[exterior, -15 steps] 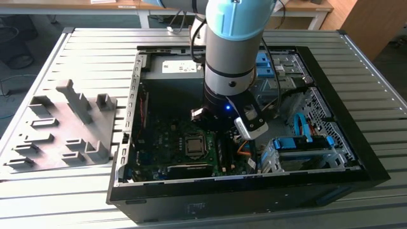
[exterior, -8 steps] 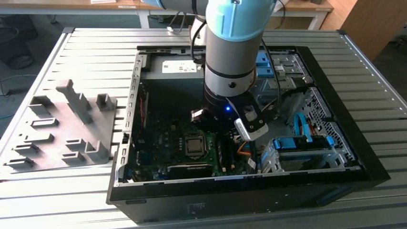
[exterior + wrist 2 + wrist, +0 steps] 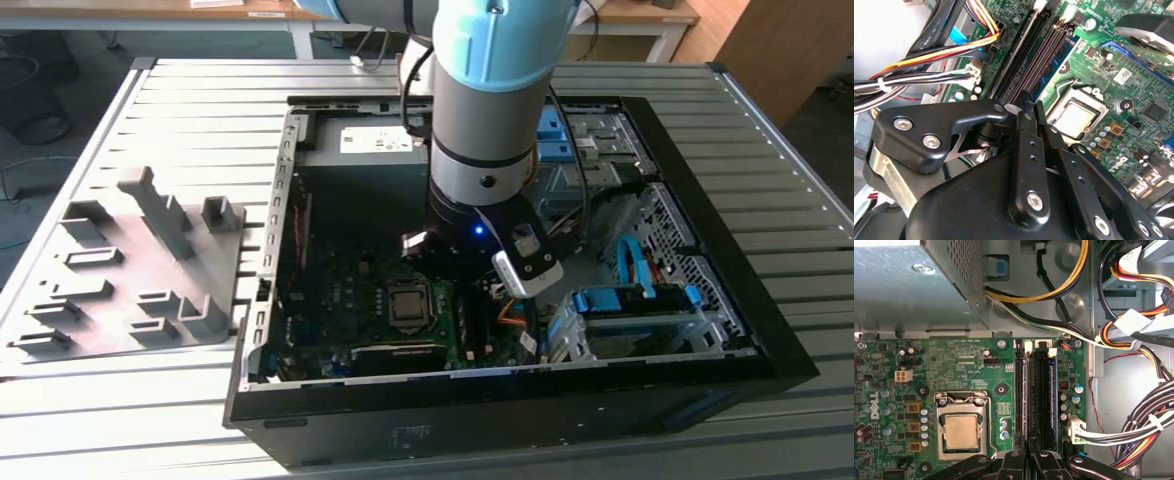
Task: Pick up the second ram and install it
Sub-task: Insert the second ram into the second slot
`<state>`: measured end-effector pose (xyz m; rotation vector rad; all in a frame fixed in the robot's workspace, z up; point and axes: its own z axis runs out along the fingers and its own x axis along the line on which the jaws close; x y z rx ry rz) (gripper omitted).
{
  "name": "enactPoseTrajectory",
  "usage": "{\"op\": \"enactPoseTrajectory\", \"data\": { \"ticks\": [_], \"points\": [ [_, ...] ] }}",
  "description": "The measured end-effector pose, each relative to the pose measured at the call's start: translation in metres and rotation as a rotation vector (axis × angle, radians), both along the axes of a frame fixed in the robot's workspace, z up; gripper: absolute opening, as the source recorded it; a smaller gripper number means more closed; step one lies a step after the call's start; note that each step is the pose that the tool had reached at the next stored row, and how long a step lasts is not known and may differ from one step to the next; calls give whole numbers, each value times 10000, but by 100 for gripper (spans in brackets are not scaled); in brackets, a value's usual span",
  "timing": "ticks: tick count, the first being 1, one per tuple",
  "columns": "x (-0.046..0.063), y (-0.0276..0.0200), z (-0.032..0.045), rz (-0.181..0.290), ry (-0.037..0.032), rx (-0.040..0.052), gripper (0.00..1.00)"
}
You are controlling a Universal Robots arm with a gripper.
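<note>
1. Tabletop of ribbed grey metal slats (image 3: 747,90) carries one open black computer case (image 3: 534,420) lying on its side, and one flat grey plastic tray (image 3: 80,300) with thick uprights on the exterior view's left, well apart from the work.
2. One pale blue and silver robot arm (image 3: 487,100) reaches straight down into the case.
3. One green motherboard (image 3: 964,370) lines the case floor, with one square silver processor (image 3: 960,432) beside the memory bank.
4. Four long, narrow memory slots (image 3: 1034,390) lie side by side, parallel, with small latches at their far ends, two white and two black.
5. The black two-fingered gripper (image 3: 1031,102) hangs directly over this bank, at the slots' near end. Its fingers (image 3: 1024,145) are drawn almost together, with only a slim gap between.
6. A thin edge shows at that gap. Its long axis seems to run along the slots, roughly in line with a middle slot. Whether it is a ram stick clamped between the fingers, and whether it touches that slot, cannot be told.
</note>
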<state>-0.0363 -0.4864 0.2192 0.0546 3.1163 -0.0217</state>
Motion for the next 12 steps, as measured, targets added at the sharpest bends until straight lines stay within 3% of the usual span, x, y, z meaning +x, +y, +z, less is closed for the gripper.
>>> {"op": "enactPoseTrajectory", "data": {
  "ticks": [12],
  "points": [
    [13,0,-18,-3,0,-24,14]
  ]
}}
